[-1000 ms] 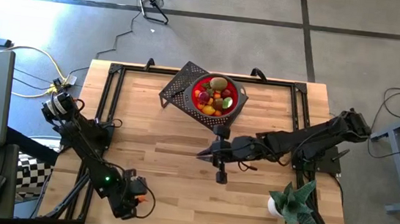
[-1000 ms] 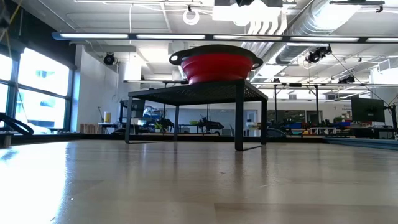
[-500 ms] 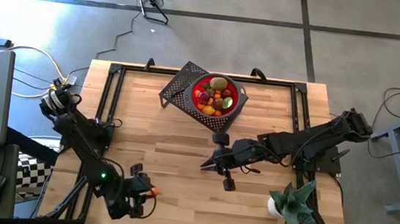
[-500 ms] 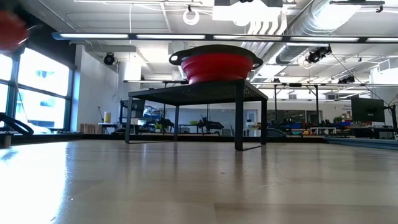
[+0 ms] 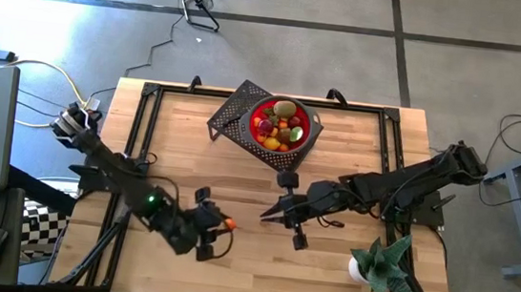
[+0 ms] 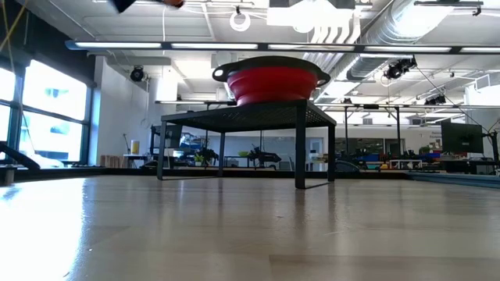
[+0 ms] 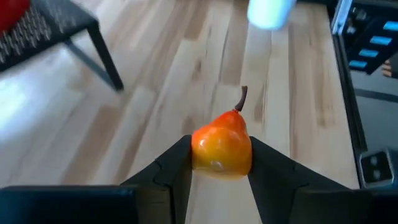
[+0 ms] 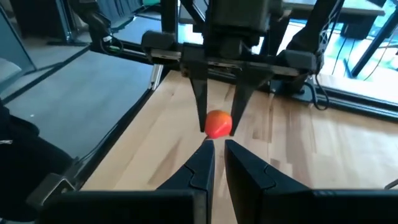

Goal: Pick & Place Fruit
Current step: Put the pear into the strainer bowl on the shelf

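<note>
Your left end effector (image 5: 221,225), clenched on an orange pear (image 7: 222,147), has travelled from the tabletop (image 5: 211,160) near corner toward the middle, above the wood. Your right end effector (image 5: 266,215) stays clenched and empty, facing it. Other fruit (image 5: 282,124) lies in the red bowl (image 5: 312,125).

Two dark, near-black arms, slim tubular links joined by chunky rounded joints; left arm (image 5: 122,185) has a small green light glowing on a link near its wrist and a pale grey band at the joint near its base, with yellow and white cables running off that end; right arm (image 5: 401,183) all black with thin black cable loops along it, mounted on a black base block; left gripper (image 7: 221,163) fingers (image 7: 174,171) matte black, flat, angular, tapering; right gripper (image 8: 216,158) same black wedge-shaped fingers with bevelled edges
</note>
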`<state>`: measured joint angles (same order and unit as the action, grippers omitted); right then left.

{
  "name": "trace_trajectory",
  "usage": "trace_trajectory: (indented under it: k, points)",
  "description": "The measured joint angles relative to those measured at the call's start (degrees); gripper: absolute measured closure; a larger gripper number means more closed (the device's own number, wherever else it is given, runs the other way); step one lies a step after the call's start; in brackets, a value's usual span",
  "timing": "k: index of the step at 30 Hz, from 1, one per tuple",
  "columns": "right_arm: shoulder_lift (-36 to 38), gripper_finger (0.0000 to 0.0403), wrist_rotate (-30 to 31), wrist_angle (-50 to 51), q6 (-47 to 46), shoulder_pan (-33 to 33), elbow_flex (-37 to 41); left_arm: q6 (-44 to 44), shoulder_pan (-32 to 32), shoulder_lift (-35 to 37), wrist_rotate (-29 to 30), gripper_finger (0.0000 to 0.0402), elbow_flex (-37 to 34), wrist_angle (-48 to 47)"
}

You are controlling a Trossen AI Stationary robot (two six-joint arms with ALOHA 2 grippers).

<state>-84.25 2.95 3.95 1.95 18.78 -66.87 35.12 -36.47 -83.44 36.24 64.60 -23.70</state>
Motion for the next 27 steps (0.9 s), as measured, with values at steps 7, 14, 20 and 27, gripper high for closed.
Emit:
trace_trajectory:
  k: [7,14,20,27]
  points:
    - [0.5,0.0372,1.3,0.5,0.4,0.1,0.0,-10.1,5.2,0.0,-1.2,0.027,6.7,-0.3]
    - [7.2,0.0372,15.0,5.6,2.7,5.3,0.0,-18.9,9.5,0.0,-1.6,0.027,10.5,-0.5]
    - [9.5,0.0372,19.7,5.9,3.6,11.1,0.0,-20.4,14.3,0.0,-8.4,0.027,10.9,2.6]
    - [6.7,0.0372,38.0,2.6,2.8,18.8,3.1,-21.4,16.6,0.0,-10.8,0.027,10.9,4.8]
